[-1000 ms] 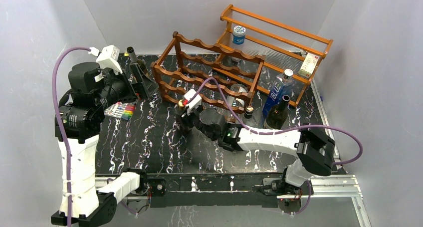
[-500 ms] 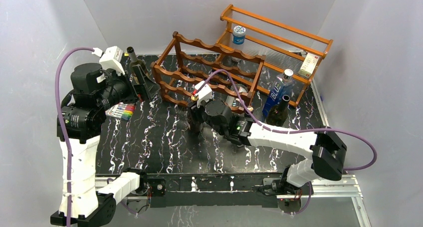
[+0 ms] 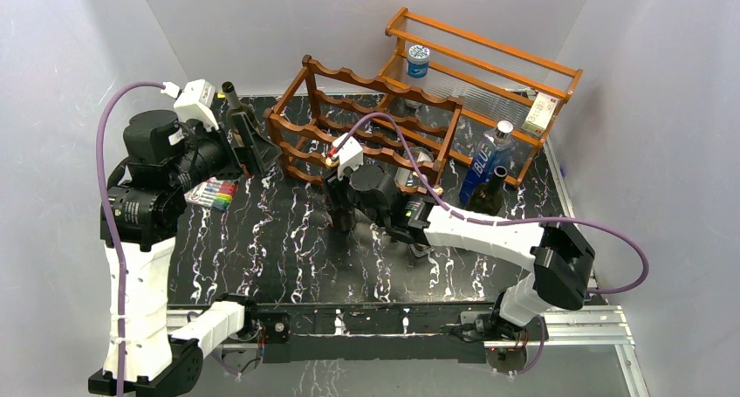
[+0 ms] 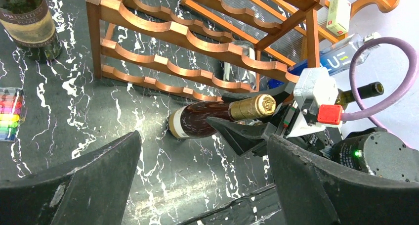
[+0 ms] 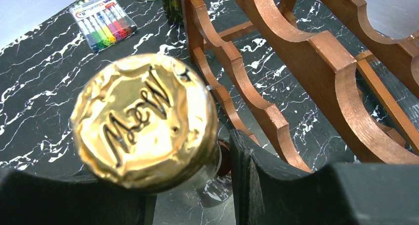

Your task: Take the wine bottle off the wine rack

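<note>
The dark reddish-brown wine rack (image 3: 366, 122) stands at the back middle of the table; it also shows in the left wrist view (image 4: 188, 37) and the right wrist view (image 5: 316, 71). My right gripper (image 3: 342, 181) is shut on the neck of a dark wine bottle (image 3: 340, 212) with a gold foil cap (image 5: 146, 121). It holds the bottle roughly upright just in front of the rack, outside its slots. I cannot tell if the base (image 4: 175, 128) touches the table. My left gripper (image 3: 251, 142) is open and empty at the rack's left end.
A second dark bottle (image 3: 232, 100) stands behind my left gripper. A marker pack (image 3: 214, 192) lies at the left. The orange shelf (image 3: 489, 57) holds a jar (image 3: 419, 61) and a box (image 3: 541, 113). A blue bottle (image 3: 489, 157) and a green bottle (image 3: 487, 201) stand right of the rack.
My right gripper, still holding the bottle, has moved a little right and toward the rack's front. The right arm's elbow swung. The left arm has barely moved.
</note>
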